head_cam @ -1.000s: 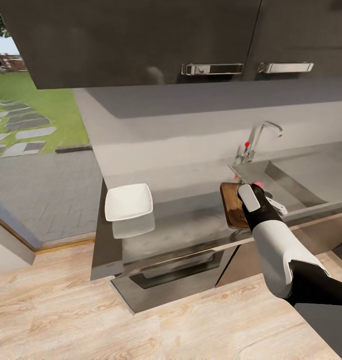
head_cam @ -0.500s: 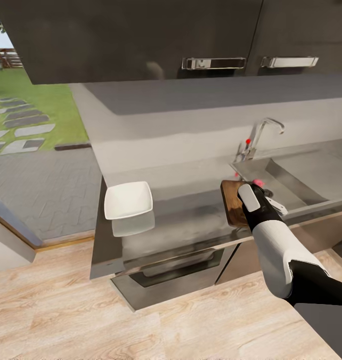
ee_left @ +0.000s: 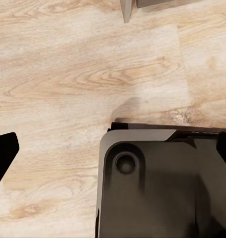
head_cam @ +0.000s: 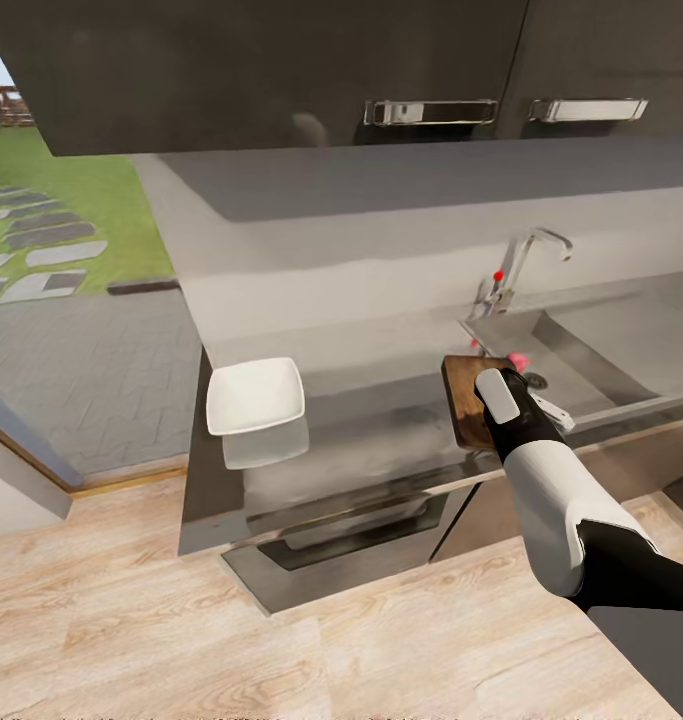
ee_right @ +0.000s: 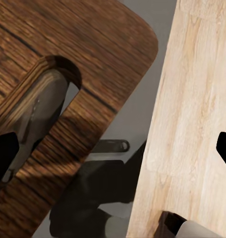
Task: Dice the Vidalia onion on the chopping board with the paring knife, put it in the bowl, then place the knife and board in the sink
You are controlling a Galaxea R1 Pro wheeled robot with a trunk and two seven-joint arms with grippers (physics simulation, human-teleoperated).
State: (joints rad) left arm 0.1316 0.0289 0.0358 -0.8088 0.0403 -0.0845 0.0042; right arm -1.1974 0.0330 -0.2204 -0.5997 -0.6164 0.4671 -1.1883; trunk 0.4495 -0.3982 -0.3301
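The right arm reaches forward over the counter edge, its gripper (head_cam: 521,392) above the chopping board (head_cam: 465,400) beside the sink (head_cam: 591,350); its fingers are spread. The white bowl (head_cam: 255,396) sits empty on the countertop (head_cam: 381,440), well apart.

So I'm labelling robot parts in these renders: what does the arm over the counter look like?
The right arm has a glossy white shell on the forearm, black at the joints and upper arm. A pale grey oblong panel sits on its black wrist, and black fingertips edge the right wrist view.
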